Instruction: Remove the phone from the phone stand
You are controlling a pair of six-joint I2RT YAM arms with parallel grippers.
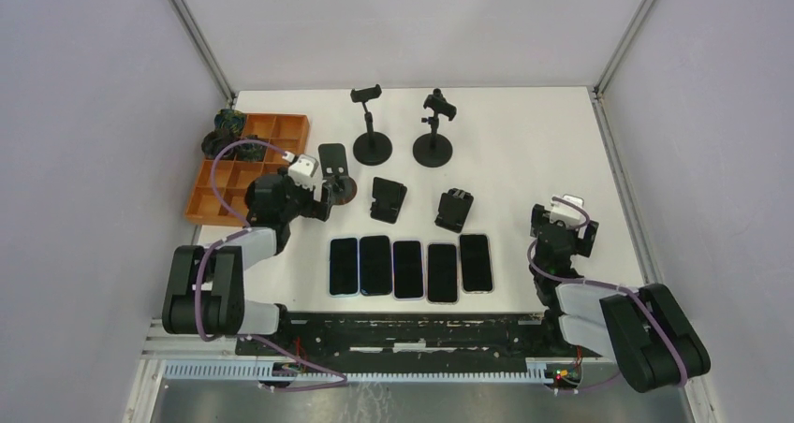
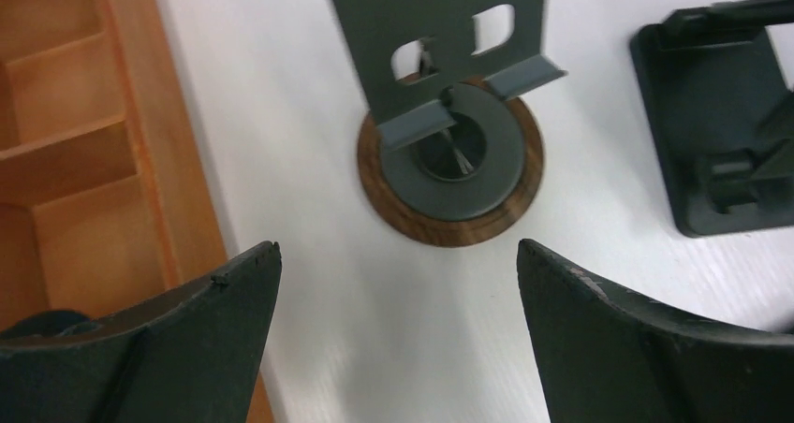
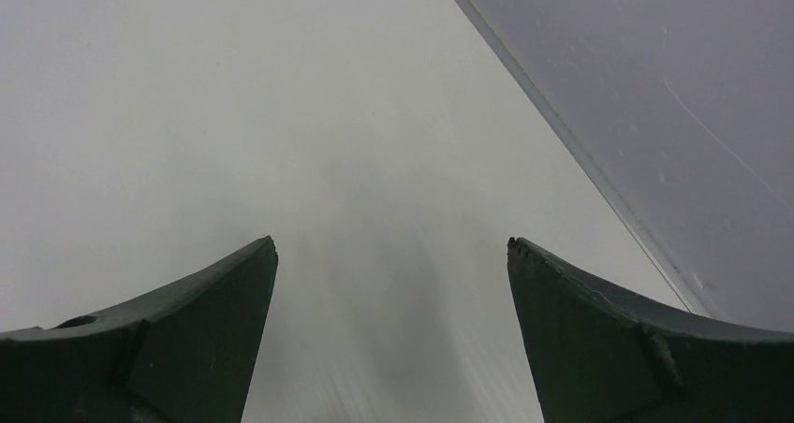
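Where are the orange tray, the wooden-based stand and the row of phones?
orange tray [image 1: 284, 131], top view, far compartment
wooden-based stand [image 2: 440, 231], left wrist view, wooden rim
row of phones [image 1: 408, 269], top view, middle phone

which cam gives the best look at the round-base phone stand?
Left wrist. The stand sits close up: back plate, two ledge tabs, wood-rimmed base, no phone on it. Top view shows it small, its base partly hidden by the left gripper. Right wrist shows none of it, only table and wall.
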